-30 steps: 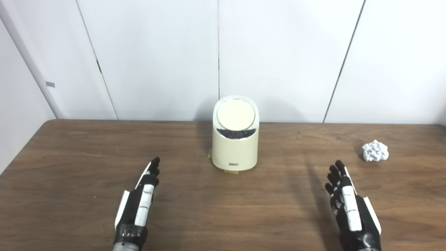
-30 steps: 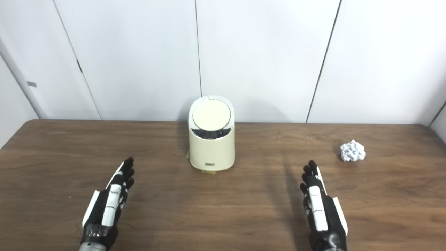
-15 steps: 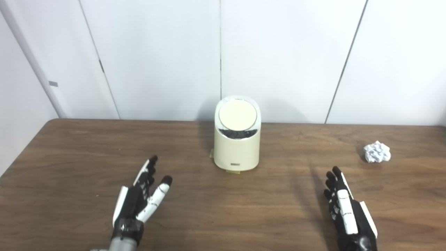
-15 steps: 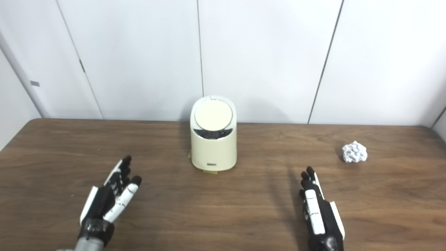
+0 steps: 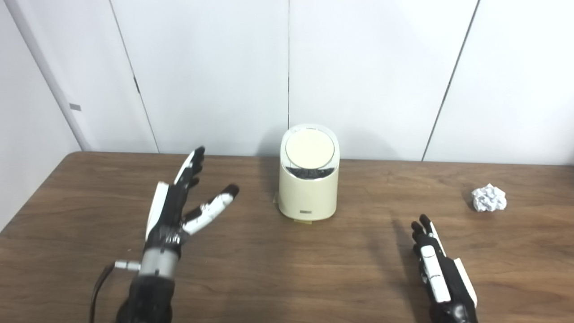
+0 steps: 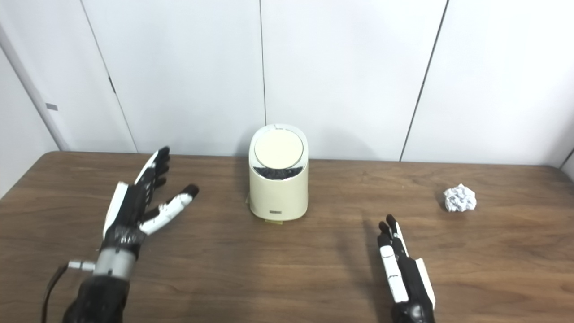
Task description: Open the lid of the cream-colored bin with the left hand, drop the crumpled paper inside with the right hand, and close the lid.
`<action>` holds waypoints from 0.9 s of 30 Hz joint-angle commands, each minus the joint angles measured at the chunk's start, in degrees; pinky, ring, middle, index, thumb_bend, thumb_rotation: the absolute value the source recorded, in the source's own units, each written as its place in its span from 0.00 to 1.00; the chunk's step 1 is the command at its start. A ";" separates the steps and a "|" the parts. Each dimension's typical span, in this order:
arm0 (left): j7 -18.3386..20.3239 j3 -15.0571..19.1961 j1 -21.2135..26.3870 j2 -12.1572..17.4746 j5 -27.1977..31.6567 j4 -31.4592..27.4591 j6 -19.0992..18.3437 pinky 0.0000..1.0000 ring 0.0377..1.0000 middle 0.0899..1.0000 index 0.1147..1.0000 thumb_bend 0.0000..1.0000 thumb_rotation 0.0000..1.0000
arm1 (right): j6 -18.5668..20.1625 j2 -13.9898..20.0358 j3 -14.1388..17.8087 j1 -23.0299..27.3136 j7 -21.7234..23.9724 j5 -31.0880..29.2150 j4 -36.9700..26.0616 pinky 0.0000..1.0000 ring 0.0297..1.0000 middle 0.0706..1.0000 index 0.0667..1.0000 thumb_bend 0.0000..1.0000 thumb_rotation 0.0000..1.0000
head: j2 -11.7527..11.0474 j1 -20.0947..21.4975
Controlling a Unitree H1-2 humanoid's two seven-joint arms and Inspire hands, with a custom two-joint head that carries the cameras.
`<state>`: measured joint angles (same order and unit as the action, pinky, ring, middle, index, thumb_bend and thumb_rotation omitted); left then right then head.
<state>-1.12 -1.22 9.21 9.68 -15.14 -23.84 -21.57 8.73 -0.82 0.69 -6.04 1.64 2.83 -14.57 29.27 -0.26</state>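
While my left hand (image 5: 172, 211) has risen off the table since a second ago, its black-and-white fingers (image 5: 190, 166) are spread wide, thumb splayed toward three o'clock, holding nothing. I read that as the reach for the lid starting. My right hand (image 5: 437, 273) lies low and flat near five o'clock, fingers straight and close together, empty, drawn back a little.

At twelve o'clock on the brown wood-grain table (image 5: 67, 193) stands the cream-coloured plastic bin (image 5: 308, 190), upright, long axis vertical. Its round cream lid (image 5: 309, 149) is shut, tilted to face me, a dark band below it. Crumpled white paper (image 5: 489, 198) sits at two o'clock, well apart from both hands, with no clear long axis.
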 commanded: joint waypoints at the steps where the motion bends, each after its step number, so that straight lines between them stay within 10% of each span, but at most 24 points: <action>1: 1.29 -0.87 5.07 0.77 -1.48 0.32 -0.56 0.92 0.96 0.97 1.00 0.77 0.43 | -2.28 0.32 -0.87 -0.51 -0.11 0.55 -0.90 1.00 1.00 0.97 1.00 0.50 0.91 | 0.19 0.20; 27: 7.11 -5.15 29.11 -3.97 -13.72 25.97 -4.97 0.72 0.91 0.96 0.97 0.87 0.38 | -2.72 -1.20 -3.67 -0.30 -2.70 4.07 -0.60 1.00 0.97 0.96 1.00 0.49 0.92 | 1.25 2.04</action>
<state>7.16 -6.17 35.17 5.27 -28.14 2.45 -26.71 7.33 -1.34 -2.45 -6.05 -1.05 6.90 -13.89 30.41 1.67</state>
